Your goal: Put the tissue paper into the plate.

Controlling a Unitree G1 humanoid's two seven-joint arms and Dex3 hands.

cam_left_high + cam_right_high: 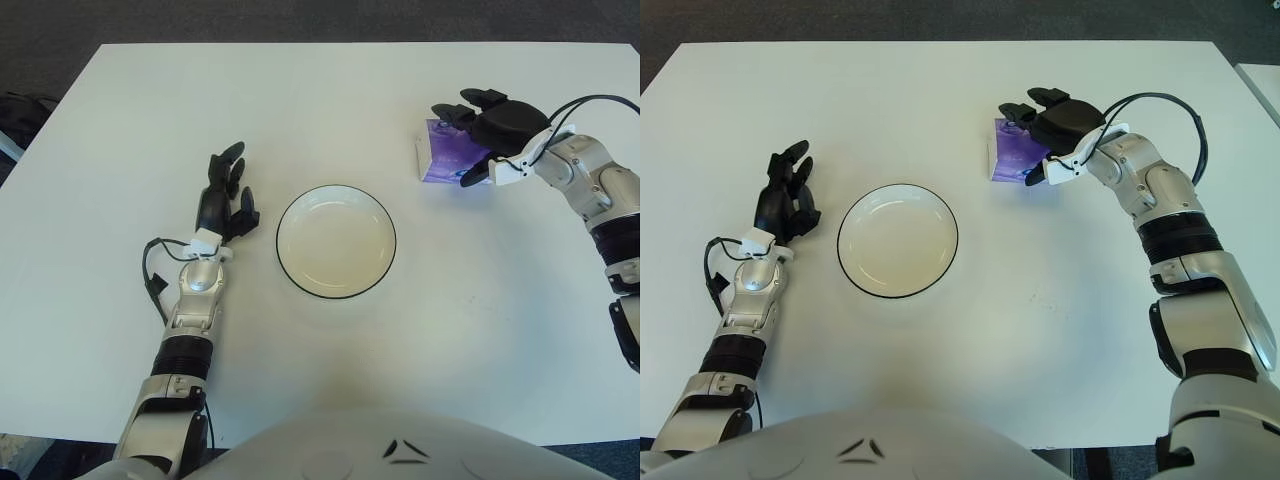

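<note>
A purple tissue pack (pixel 437 160) lies flat on the white table, to the right of and beyond the plate. My right hand (pixel 456 145) reaches over its right half, with the fingers stretched past the far edge and the thumb at the near right corner. The fingers are spread and do not clamp the pack. The round white plate (pixel 336 245) with a thin dark rim sits at the table's middle and holds nothing. My left hand (pixel 225 195) shows just left of the plate, with relaxed fingers that hold nothing.
The white table (pixel 300 100) runs to dark floor at the far edge and at both sides. A black cable (pixel 600 98) loops off my right wrist. My own torso fills the bottom edge of the view.
</note>
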